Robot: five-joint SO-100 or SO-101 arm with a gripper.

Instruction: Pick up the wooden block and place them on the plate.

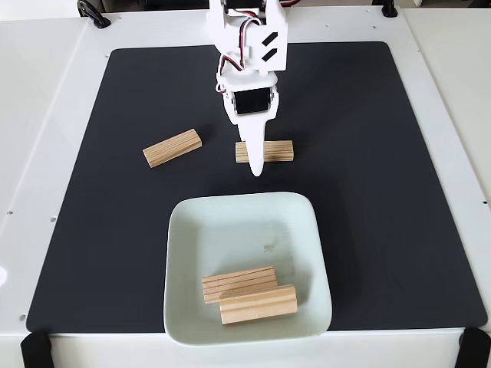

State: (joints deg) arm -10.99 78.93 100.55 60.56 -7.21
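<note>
Two wooden blocks (249,294) lie side by side, touching, in the near part of the plate (192,230) (a pale square dish on the black mat (383,192)). Beyond the plate, the white gripper (256,165) hangs over a third block (278,151); whether its jaws are spread cannot be told. A fourth block (172,147) lies to the left, well apart.

A big black mat (399,192) lies flat on a white table (38,115), with black clamps (34,349) at the two near corners of the table and more black clips (93,14) at the far edge, and small dots on the white part.
</note>
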